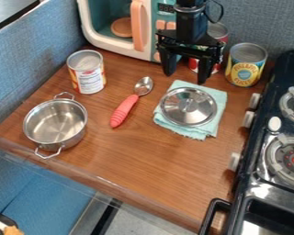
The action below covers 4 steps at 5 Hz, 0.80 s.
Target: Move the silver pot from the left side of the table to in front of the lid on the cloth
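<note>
The black gripper (186, 77) hangs at the top centre with its fingers apart and nothing between them, above the back of the counter. Nearest below it is a steel lid (188, 106), lying on a folded light-blue cloth (205, 132). To the left lies a spoon (124, 110) with a red-orange handle, its bowl pointing to the back. A steel pot (55, 124) with two handles, uncovered, stands at the left. Behind the pot is an upright can (87, 73). A yellow-labelled can (245, 65) stands right of the gripper, and a red can (217, 32) is partly hidden behind it.
A toy microwave (115, 27) with its pink-handled door closed stands at the back. The black stove (275, 151) with knobs and burners lines the right side. Blue padded walls (36, 59) border the wooden counter (143, 160) at the left and back.
</note>
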Motion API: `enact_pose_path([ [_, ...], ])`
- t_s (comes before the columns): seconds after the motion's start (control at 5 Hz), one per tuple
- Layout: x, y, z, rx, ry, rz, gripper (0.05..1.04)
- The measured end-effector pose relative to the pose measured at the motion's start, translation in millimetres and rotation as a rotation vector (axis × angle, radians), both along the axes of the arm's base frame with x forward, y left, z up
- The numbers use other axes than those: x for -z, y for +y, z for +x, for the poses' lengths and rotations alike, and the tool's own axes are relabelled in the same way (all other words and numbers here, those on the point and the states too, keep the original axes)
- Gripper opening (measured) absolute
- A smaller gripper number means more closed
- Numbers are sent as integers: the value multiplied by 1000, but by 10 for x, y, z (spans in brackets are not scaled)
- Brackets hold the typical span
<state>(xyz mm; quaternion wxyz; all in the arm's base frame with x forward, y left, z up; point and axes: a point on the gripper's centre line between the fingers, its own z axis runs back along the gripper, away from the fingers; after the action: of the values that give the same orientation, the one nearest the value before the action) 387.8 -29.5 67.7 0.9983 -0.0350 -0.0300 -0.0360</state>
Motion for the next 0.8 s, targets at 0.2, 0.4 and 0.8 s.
enact_pose_path([
  [0.2, 168, 2, -42, 0, 44, 2, 1000],
  [0.4, 356, 257, -199, -25, 90, 27, 1000],
  [0.8, 465, 829, -473, -176, 74, 55, 1000],
])
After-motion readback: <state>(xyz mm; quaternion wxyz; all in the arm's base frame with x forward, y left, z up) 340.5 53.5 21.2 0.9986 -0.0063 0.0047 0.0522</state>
